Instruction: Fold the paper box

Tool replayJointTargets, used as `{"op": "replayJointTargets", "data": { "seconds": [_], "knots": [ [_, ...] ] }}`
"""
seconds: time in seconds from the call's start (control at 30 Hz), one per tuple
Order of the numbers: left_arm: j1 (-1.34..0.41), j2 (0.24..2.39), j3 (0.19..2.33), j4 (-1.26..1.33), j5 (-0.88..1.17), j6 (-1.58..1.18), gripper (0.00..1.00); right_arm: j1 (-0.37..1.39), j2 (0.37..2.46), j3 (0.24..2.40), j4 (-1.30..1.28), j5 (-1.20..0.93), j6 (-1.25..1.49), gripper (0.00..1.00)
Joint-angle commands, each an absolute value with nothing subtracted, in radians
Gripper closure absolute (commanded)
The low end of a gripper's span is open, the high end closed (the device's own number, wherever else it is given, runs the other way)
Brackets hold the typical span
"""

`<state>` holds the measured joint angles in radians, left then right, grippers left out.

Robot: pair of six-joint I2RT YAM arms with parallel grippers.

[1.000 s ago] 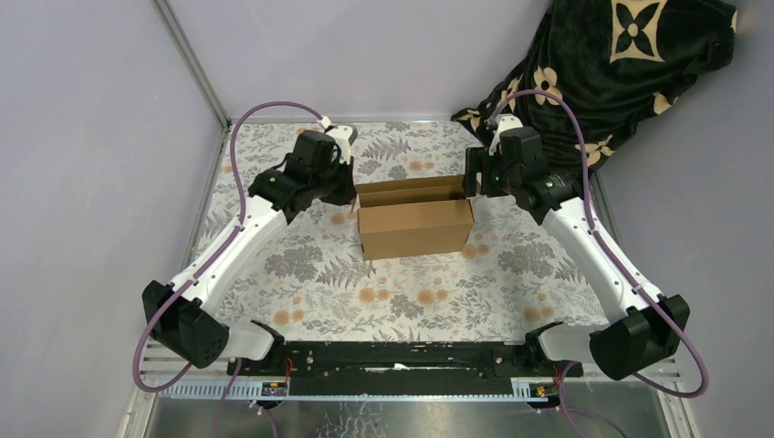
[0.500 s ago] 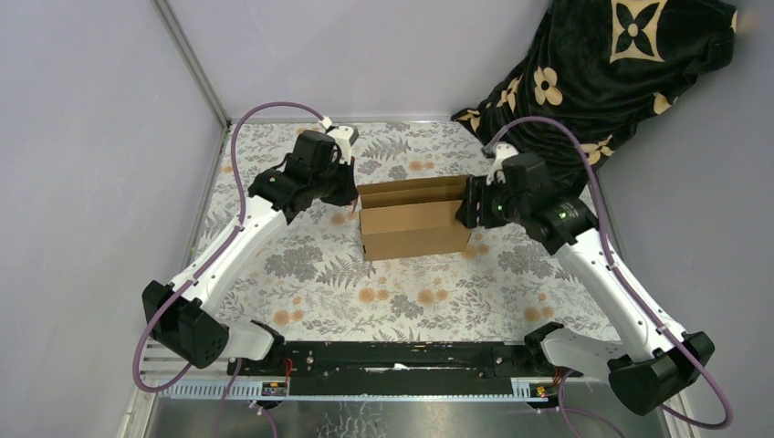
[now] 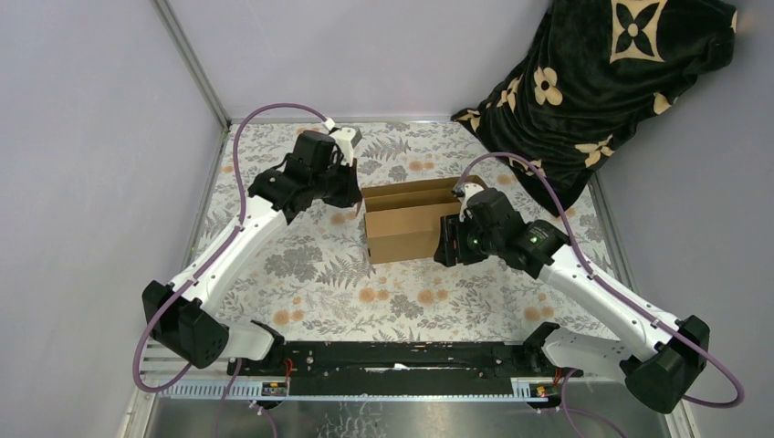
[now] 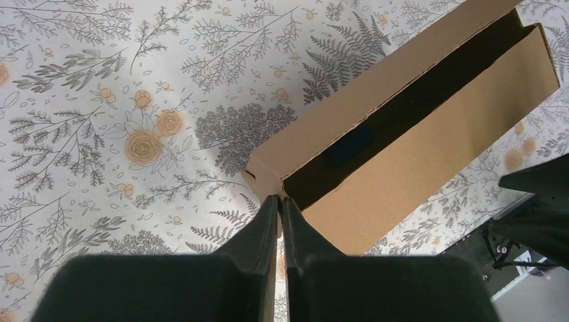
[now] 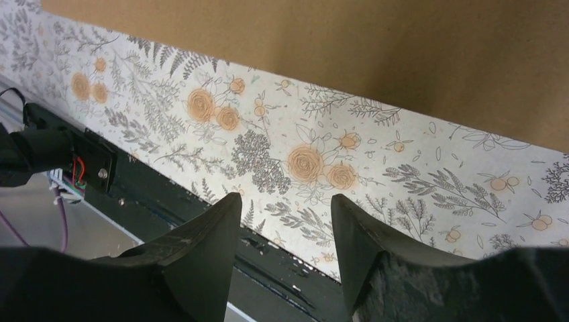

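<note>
Brown corrugated paper box, shallow and rectangular, standing mid-way across the floral mat, top slot open along its far side. Right gripper: swung within the last second from the box's far right end round to its near right corner; now well up, aimed down at the mat just beside the near wall, fingers apart and empty. Judged a repositioning to press or tuck the near panel; fold not yet closed. Left gripper: unmoved at the far left corner, fingers pressed together on the card edge there, steadying. Left arm stretched far; right arm bent inward, wrist turned down.
</note>
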<state>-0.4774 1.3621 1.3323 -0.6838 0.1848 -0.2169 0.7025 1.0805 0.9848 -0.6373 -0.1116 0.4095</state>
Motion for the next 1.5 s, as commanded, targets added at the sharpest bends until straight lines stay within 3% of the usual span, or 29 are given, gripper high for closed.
{"op": "replayJointTargets", "data": {
  "seconds": [0.0,0.57,1.47],
  "knots": [
    [-0.484,1.333,1.330,-0.697,0.235,-0.196,0.90,0.727,1.079,0.946,-0.500,-0.026,0.468,0.41],
    [-0.487,1.297,1.257,-0.679,0.385,-0.199,0.90,0.740,1.154,0.832,-0.248,0.139,0.496,0.40],
    [-0.552,1.237,1.167,-0.489,0.623,-0.327,0.89,0.737,1.210,0.773,-0.143,0.215,0.491,0.36]
  ]
}}
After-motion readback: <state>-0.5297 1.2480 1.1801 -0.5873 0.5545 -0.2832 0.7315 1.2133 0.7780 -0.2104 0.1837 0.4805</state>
